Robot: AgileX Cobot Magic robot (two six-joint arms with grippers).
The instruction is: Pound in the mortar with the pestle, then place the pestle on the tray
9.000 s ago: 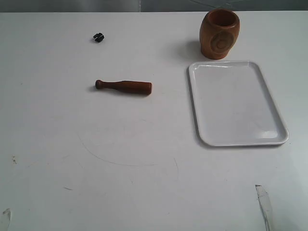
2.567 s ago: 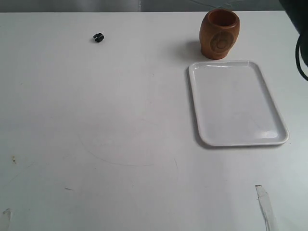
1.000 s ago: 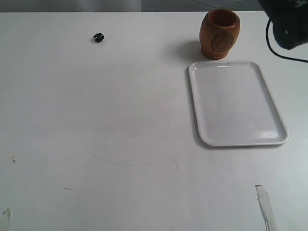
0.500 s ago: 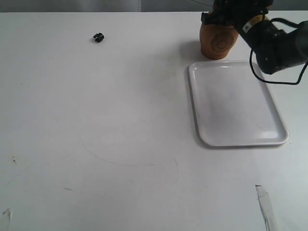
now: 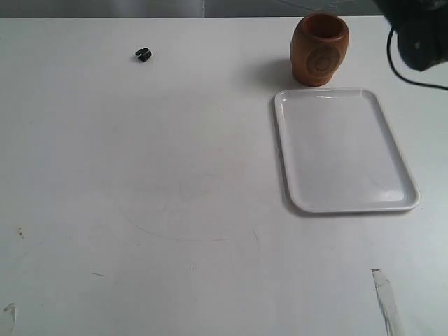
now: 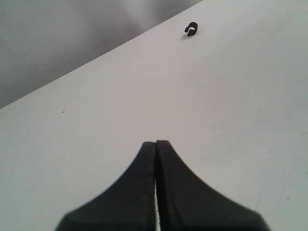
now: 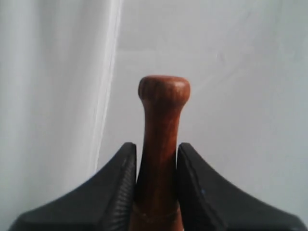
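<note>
The light brown wooden mortar [image 5: 319, 49] stands upright on the table just behind the white tray [image 5: 392, 203]. My right gripper [image 7: 156, 153] is shut on the reddish-brown pestle [image 7: 162, 120], whose narrow knobbed end sticks out past the fingertips. In the exterior view only a dark part of the right arm [image 5: 418, 31] shows at the top right corner, to the right of the mortar; the pestle is hidden there. My left gripper [image 6: 156, 143] is shut with nothing in it, above bare table, and is out of the exterior view.
A tiny black object [image 5: 143, 54] lies at the far left of the table; the left wrist view also shows this black object [image 6: 191, 30]. A strip of clear tape [image 5: 385, 297] sits near the front right edge.
Half a second ago the right arm reached over the mortar's mouth; now it has drawn back up to the top right corner. Mortar and tray have not moved.
</note>
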